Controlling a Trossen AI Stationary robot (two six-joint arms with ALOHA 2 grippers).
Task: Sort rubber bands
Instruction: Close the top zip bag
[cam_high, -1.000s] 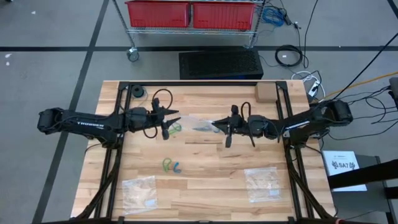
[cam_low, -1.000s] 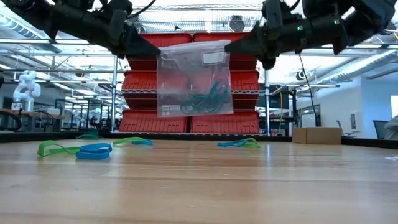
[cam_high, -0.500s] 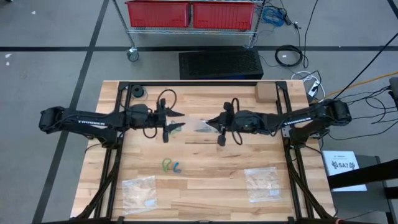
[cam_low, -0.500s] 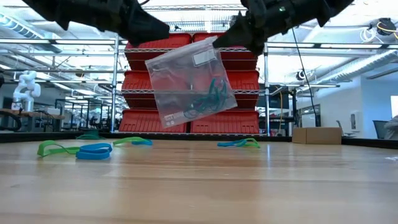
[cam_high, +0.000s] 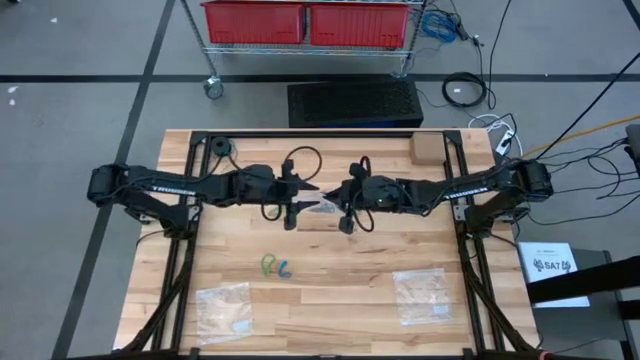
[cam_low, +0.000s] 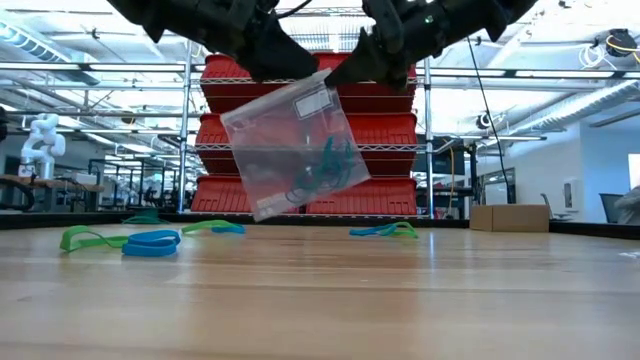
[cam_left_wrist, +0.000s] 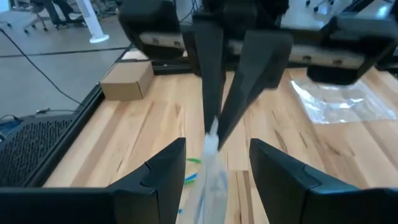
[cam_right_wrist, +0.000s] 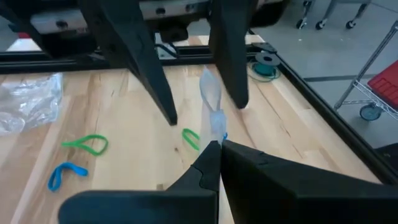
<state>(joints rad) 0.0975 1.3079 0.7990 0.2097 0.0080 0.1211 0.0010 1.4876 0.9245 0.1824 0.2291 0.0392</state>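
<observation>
Right gripper (cam_low: 345, 72) pinched one corner of the tilted bag (cam_low: 292, 148); left gripper (cam_low: 292, 68) (fingers apart) hovered beside. Slippage could spill bagged rubber bands (cam_low: 322, 165).

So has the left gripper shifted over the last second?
Yes. In the high view the left gripper has moved right across the table, away from its left edge, to meet the right gripper at the bag.

Dark arms, white lettering, looped black cables.
</observation>
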